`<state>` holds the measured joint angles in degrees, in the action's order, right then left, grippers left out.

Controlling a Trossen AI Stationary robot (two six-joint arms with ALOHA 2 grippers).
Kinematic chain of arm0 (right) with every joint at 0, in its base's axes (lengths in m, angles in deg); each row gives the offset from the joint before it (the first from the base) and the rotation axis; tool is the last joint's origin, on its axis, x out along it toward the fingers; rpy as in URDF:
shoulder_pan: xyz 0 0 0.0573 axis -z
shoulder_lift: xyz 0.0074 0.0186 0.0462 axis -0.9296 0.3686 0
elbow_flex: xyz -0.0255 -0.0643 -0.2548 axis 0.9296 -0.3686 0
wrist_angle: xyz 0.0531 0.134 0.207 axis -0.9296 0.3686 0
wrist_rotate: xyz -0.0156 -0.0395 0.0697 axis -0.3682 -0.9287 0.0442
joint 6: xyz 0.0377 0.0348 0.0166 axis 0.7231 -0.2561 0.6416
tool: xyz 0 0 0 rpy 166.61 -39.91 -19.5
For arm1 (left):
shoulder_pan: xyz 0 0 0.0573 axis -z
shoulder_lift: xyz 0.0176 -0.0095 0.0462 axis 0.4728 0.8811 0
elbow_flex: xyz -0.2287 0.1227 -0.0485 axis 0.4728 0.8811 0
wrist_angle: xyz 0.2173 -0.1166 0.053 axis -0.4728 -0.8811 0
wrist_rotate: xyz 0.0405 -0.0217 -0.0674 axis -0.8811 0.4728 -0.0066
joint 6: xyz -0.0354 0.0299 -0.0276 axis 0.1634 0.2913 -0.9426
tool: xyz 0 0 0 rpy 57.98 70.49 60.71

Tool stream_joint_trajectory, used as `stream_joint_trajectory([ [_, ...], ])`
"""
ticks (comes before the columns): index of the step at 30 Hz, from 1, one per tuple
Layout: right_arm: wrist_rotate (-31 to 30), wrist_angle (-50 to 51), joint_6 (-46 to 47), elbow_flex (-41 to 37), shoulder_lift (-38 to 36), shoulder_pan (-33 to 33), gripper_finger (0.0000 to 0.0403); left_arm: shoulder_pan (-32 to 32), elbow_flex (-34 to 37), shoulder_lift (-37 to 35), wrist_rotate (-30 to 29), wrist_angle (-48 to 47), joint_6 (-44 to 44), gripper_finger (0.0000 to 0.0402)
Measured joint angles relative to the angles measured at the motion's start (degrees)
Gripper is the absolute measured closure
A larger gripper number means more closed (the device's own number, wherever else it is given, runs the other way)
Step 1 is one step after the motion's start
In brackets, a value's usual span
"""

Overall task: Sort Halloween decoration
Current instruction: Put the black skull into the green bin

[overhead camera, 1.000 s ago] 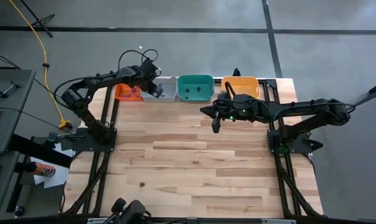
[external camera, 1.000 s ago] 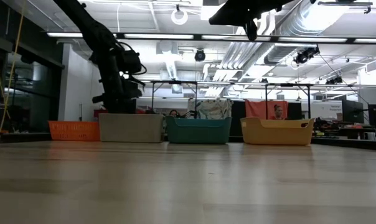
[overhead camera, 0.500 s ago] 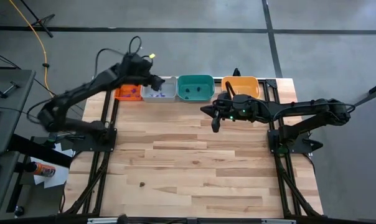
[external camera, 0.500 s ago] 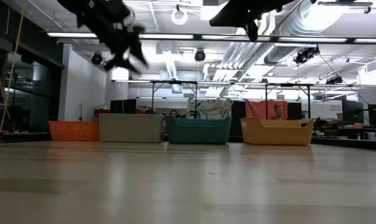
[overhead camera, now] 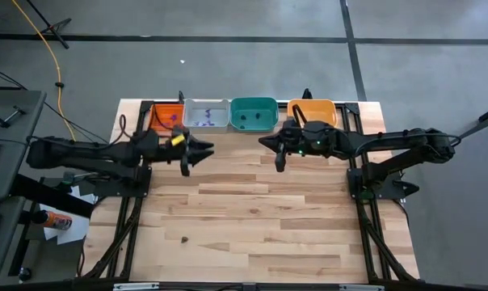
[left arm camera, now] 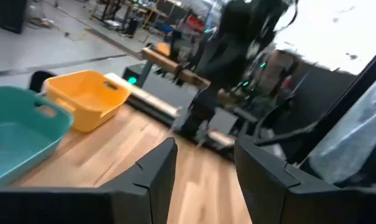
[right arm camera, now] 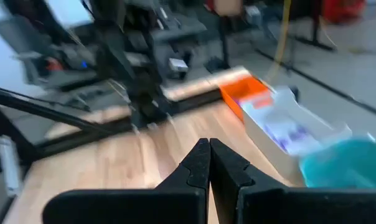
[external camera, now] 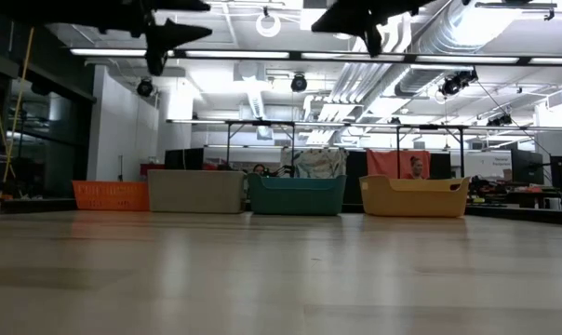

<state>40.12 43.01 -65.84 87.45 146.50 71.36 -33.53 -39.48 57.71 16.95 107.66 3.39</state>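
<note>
halloween decoration (overhead camera: pixel 204 121), high view: tiny purple trinkets lie scattered inside the grey tray (overhead camera: pixel 206 107), second in a row of four trays along the table's (overhead camera: pixel 252 218) 12 o'clock edge; a purple speck also shows in the orange-red tray (overhead camera: pixel 157 117) at the 9 o'clock end, and a dark speck or two in the green tray (overhead camera: pixel 254 103). the yellow tray (overhead camera: pixel 313 106) closes the row at the 3 o'clock end. the left gripper (overhead camera: pixel 204 150) hangs over bare wood just on the 6 o'clock side of the grey tray, pointing toward 3 o'clock; the right gripper (overhead camera: pixel 279 162) hangs just on the 6 o'clock side of the gap between green and yellow trays.

low view: both grippers hang well above the table; the four trays stand in line at the far edge, their contents hidden by the walls.

left wrist view: the left gripper's fingers (left arm camera: pixel 157 168) stand clearly apart with nothing between them; green and yellow trays lie ahead.

right wrist view: the right gripper's fingers (right arm camera: pixel 200 165) are pressed together, empty; purple pieces show as a blur in the grey tray.

handling, as judged: each piece is far smaller than a gripper, so likely very light, rigid and smooth, prone to skid or flick away under a closing pinch. best taken singly, fingertips straddling the piece's widest part, closing gently from straight above.
</note>
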Motion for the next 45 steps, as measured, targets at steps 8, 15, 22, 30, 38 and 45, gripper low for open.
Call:
stream_joint_trajectory([
  [8,3.49,-8.00,-4.70,0.00,0.00,0.09,0.0401,6.70,-0.58,-0.33,-8.63,1.05,18.49,0.0262],
  [15,3.47,-9.88,-2.46,0.00,0.00,0.33,0.0401,6.73,-2.09,-0.28,-11.60,0.79,29.46,0.0269],
  [22,3.49,-9.70,-2.33,0.00,0.00,0.28,0.0401,6.73,-2.09,-0.27,-12.34,0.70,30.61,0.0270],
  [30,3.48,-5.78,-2.29,0.00,0.00,0.30,0.0357,6.70,-2.09,-0.27,-13.22,0.73,29.19,0.0271],
  [38,2.64,1.58,-3.37,0.00,-0.53,-0.05,0.0229,6.70,-2.09,-0.27,-13.26,0.70,28.80,0.0271],
  [45,2.60,5.23,-4.08,0.00,-2.54,0.04,0.0176,6.70,-2.09,-0.27,-13.66,0.53,28.16,0.0271],
])
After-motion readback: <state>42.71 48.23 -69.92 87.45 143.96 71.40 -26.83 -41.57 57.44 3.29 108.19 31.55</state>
